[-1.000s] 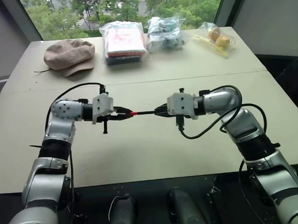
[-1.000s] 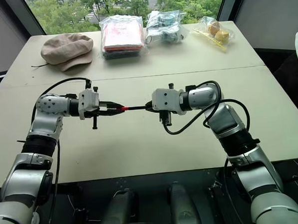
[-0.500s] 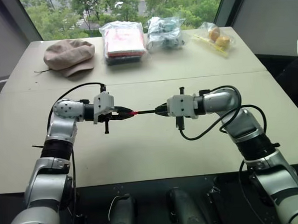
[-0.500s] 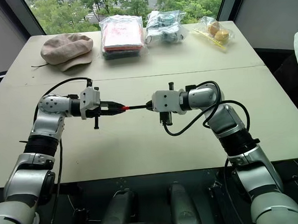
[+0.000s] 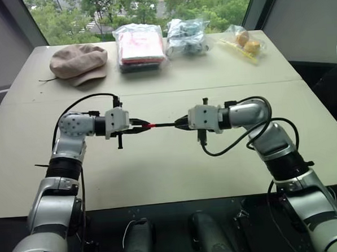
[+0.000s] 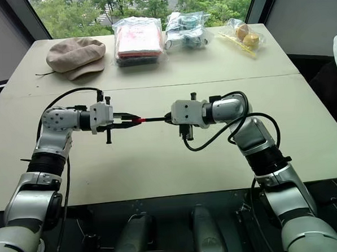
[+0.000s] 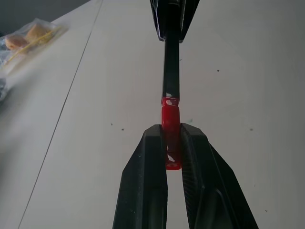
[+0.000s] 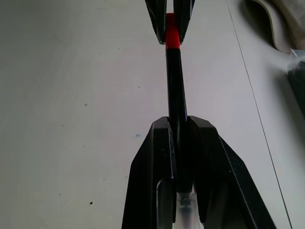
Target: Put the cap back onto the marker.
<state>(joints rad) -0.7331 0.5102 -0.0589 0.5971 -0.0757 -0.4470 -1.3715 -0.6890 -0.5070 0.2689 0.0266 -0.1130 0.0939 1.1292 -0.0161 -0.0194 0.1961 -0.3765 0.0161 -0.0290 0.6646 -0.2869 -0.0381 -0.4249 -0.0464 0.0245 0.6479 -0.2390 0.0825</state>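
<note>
The cap (image 7: 171,129) sits at the middle of the frame, pinched in our left hand (image 5: 139,126), its open end meeting the marker (image 8: 176,81), which our right hand (image 5: 182,124) clamps by its far end. Both are held above the table (image 5: 176,165), cap and marker in one line and seemingly joined. We judge the risk is a half-seated cap: if our wrists drift off line while pressing, the slim marker could slip in its grip or the cap could cock sideways and drop.
</note>
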